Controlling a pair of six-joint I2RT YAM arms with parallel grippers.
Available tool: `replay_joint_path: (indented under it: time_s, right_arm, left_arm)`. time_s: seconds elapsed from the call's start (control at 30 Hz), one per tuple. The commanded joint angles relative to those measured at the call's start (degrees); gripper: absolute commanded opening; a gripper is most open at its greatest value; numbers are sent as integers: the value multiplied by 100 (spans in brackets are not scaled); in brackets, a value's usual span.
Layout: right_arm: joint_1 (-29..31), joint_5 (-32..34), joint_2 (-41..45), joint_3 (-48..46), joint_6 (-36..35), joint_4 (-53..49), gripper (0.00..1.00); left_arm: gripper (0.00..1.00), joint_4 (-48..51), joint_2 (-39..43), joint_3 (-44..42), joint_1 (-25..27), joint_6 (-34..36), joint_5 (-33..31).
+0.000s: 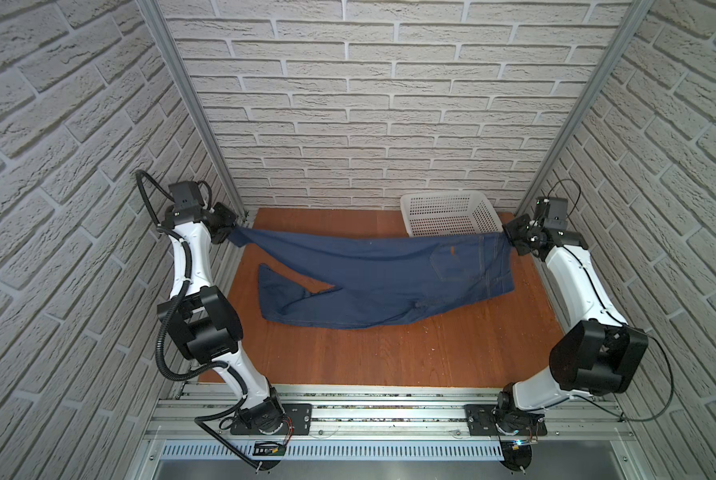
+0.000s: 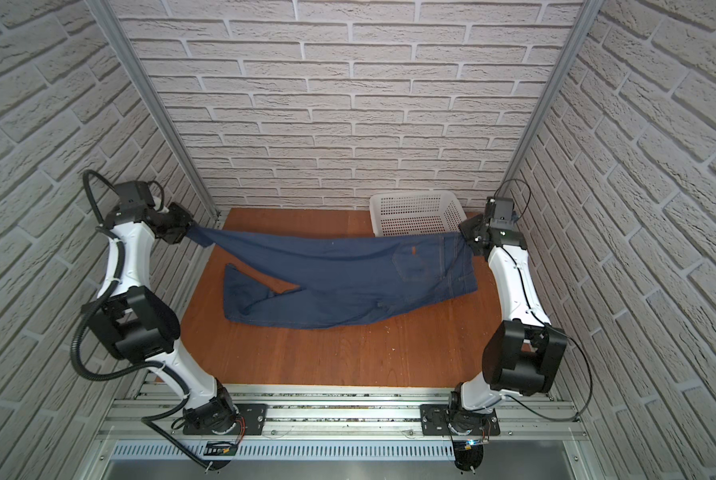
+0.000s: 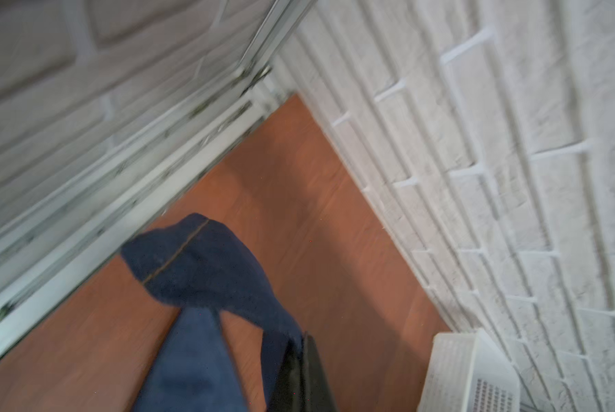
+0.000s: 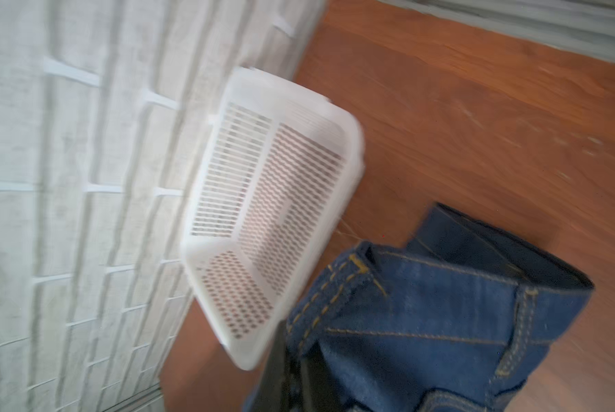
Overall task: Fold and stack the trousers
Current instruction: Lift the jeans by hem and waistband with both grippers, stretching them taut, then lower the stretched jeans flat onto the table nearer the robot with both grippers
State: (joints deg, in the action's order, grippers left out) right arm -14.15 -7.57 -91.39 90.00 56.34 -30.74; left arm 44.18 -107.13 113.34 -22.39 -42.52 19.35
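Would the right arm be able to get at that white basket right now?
Probably not yet: the right gripper is shut on the jeans, which the left gripper also holds. The basket stands close by, nothing between, so distance seems no problem.

Here's the view down along the trousers point(image 3: 206, 264): dark blue denim, a bunched leg end, all a little blurred. A tan stitch line runs across the folded hem. From that bunch the cloth narrows and goes straight into the dark fingers point(image 3: 304, 371), which pinch it tight. A second strip of denim runs off beside them. Beyond the cloth lies the red-brown wooden desk point(image 3: 298, 199). A metal rail point(image 3: 120, 185) borders the desk on one side and a white brick wall point(image 3: 495, 160) on another, and the two meet in a corner. A white basket point(image 3: 473, 371) with perforated sides peeks in, close against the brick wall.
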Motion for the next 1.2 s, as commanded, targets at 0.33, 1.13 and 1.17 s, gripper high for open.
replay_joint_path:
  time_s: [0.33,1.13,1.17]
  right_arm:
    - [-166,954,2577,-2169,-998,702,5]
    - [-482,3207,3929,-4593,-542,-2034,6]
    - [-483,3216,3985,-4635,-524,-2083,7]
  left_arm:
    - [0,-938,2372,-2734,-647,-29,250]
    - [0,-147,5795,-7359,-1609,35,-1279]
    - [0,-96,5853,-7337,-1594,1,-1302]
